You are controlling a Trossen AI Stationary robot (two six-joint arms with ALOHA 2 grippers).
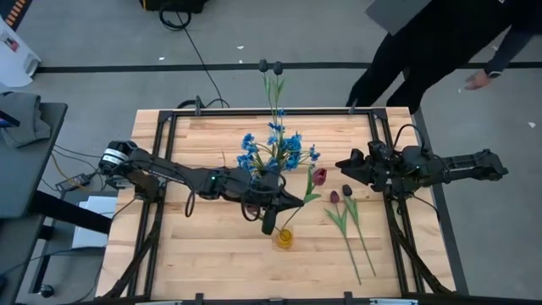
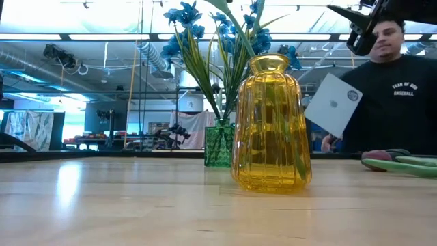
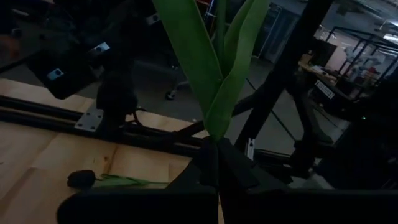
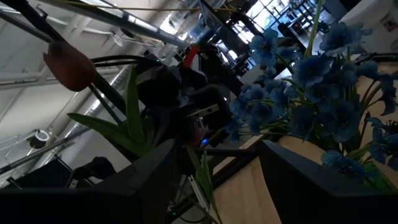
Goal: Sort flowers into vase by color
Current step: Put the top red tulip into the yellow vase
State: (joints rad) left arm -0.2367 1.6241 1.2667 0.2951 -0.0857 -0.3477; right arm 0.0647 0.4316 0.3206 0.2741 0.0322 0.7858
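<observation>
The left end effector [image 1: 273, 213] is over the middle of the bench [image 1: 203, 254], right by the yellow vase [image 1: 284, 239]. It's shut tight on the green stem of a red tulip [image 1: 319, 176]. The tulip's stem leans down w/ its low end in the yellow vase, & its red head sticks out toward the right arm. In the left wrist view, the leaves [image 3: 214, 68] stand up from between the closed fingers.

The blue flowers [image 1: 275, 148] are in a green vase [image 2: 220, 143], just behind the yellow one. Another red tulip and a black one lie flat on the bench, near the right side.

The right end effector [image 1: 343, 165] waits w/ its fingers wide apart, holding nothing. A person [image 2: 392, 96] stands behind the bench.
</observation>
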